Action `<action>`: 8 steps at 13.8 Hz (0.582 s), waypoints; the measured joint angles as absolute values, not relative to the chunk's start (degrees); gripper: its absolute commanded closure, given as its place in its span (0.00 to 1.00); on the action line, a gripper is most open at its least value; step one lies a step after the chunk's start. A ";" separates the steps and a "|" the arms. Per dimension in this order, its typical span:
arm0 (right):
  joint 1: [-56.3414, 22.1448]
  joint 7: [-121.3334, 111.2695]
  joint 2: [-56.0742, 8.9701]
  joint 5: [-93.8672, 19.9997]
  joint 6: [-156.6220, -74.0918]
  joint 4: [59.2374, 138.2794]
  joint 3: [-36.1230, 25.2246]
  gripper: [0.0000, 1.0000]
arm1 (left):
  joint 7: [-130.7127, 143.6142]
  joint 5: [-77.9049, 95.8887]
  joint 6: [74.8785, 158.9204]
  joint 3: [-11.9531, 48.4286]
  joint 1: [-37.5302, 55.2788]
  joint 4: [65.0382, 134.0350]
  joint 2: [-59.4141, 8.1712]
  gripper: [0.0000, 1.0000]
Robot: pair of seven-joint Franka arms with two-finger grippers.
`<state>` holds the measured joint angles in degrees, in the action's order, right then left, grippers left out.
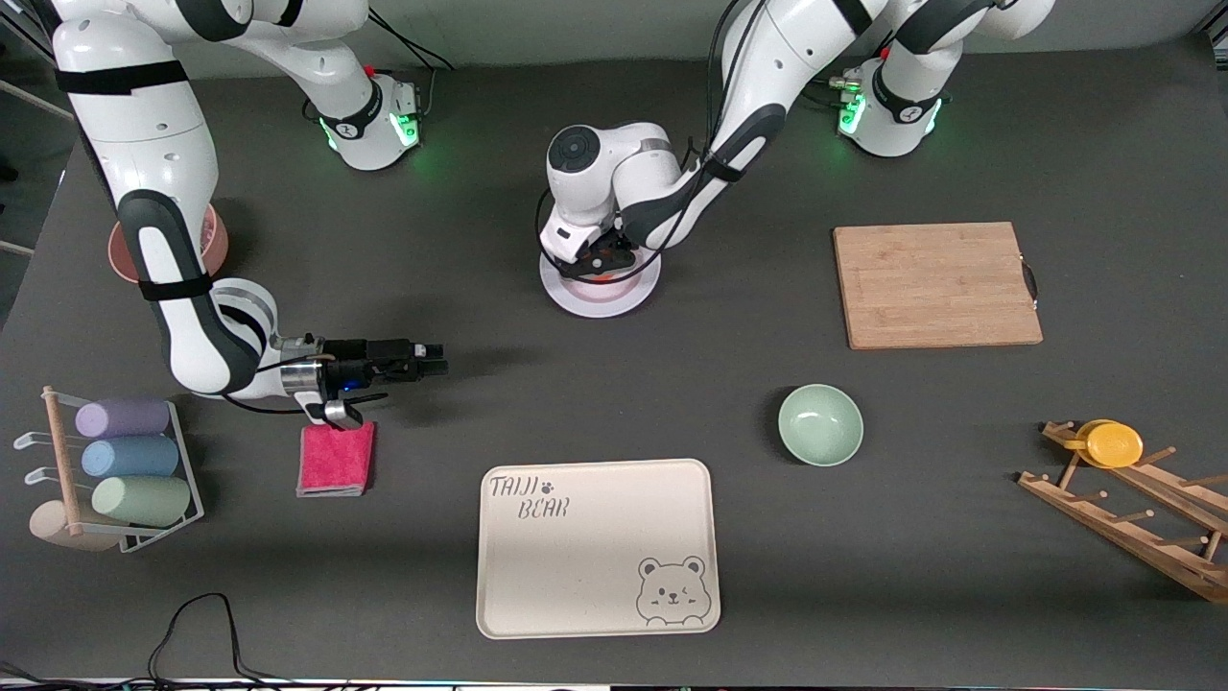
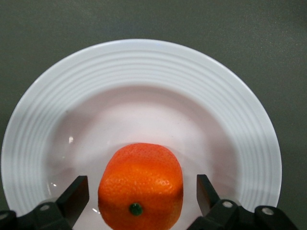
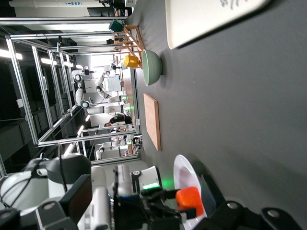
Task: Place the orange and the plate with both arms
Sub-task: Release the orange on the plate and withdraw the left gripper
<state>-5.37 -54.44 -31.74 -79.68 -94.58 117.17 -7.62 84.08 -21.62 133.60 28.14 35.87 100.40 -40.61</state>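
The orange point(image 2: 140, 186) is straddled, untouched, by the spread left pincer point(image 2: 142, 194) on the plate point(image 2: 144, 76); the right pincer point(image 1: 432, 366) waits, open and empty.

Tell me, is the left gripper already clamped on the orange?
No, the left gripper is open, its fingers apart from the orange lying on the plate.
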 measured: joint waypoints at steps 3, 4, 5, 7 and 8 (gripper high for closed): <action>-5.37 -57.96 -29.64 -79.76 -94.43 122.81 -7.98 0.00 | 83.96 -21.80 130.84 28.08 35.60 98.99 -39.70 0.00; -5.38 -59.13 -28.47 -79.77 -94.42 124.96 -7.98 0.00 | 83.89 -21.80 129.39 28.10 35.32 98.45 -38.39 0.00; -5.38 -60.29 -27.26 -79.77 -94.41 127.37 -7.98 0.00 | 83.48 -21.59 127.30 28.21 34.75 98.06 -36.36 0.00; -5.40 -63.38 -25.29 -79.78 -94.40 132.11 -7.98 0.00 | 80.00 -18.43 121.60 29.19 32.39 97.46 -30.94 0.00; -5.40 -65.16 -24.58 -79.78 -94.40 134.34 -7.99 0.00 | 76.79 -15.52 118.21 29.63 30.72 97.30 -27.64 0.00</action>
